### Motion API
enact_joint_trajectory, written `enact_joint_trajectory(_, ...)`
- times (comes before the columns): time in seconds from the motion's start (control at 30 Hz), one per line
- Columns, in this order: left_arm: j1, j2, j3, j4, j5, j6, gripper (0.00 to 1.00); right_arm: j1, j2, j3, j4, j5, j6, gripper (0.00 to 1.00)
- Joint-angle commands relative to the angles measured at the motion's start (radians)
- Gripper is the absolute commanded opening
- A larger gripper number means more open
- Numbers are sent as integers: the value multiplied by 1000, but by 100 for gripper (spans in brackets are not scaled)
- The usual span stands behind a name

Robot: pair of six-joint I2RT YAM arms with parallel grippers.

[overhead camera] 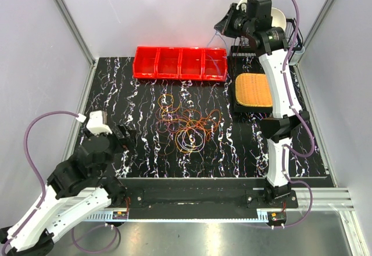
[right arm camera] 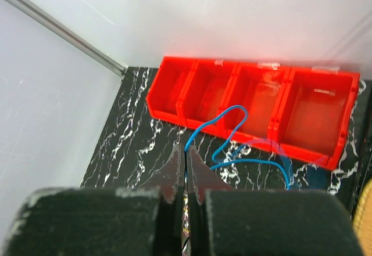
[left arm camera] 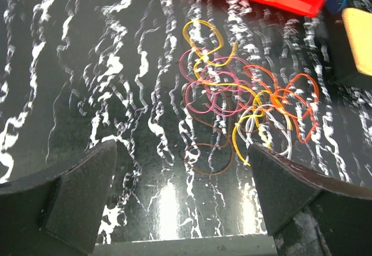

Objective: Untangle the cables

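Observation:
The cables (overhead camera: 186,123) lie as a loose pile of orange, yellow, pink and whitish loops in the middle of the black marbled table; the left wrist view shows the same cables (left arm camera: 244,99). My left gripper (overhead camera: 128,137) hovers well above the table's left, open wide and empty, short of the pile; its right finger (left arm camera: 285,192) overlaps the nearest yellow loop in its own view. My right gripper (overhead camera: 223,28) is raised high near the red bins, shut on a thin blue cable (right arm camera: 250,160) that curls down from its tips (right arm camera: 187,151) toward the bins.
A row of red bins (overhead camera: 179,63) stands at the back of the table, its compartments showing nothing inside in the right wrist view (right arm camera: 165,102). A woven yellow tray (overhead camera: 253,89) sits on a black stand at back right. Grey walls close in on three sides.

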Motion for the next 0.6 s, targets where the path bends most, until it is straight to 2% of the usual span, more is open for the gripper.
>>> enact_joint_trajectory(0.0, 0, 31, -17, -52, -167, -188, 99, 3, -13, -2, 104, 1, -32, 0)
enact_joint_trajectory(0.03, 0, 38, -10, -60, -143, -201, 99, 3, -7, -2, 115, -5, -28, 0)
enact_joint_trajectory(0.13, 0, 68, 0, 23, 23, -86, 99, 3, 8, -2, 142, -17, -15, 0)
enact_joint_trajectory(0.2, 0, 76, 9, 52, 75, -48, 99, 2, 18, 0, 158, -18, -9, 0)
enact_joint_trajectory(0.33, 0, 48, 52, 118, 269, 77, 99, 2, 33, 6, 202, -14, -16, 0)
enact_joint_trajectory(0.4, 0, 22, 64, 112, 264, 71, 99, 2, 38, 10, 218, -14, -22, 0)
enact_joint_trajectory(0.57, 0, 51, 108, -29, 110, 16, 99, -2, 47, 17, 270, 8, -53, 0)
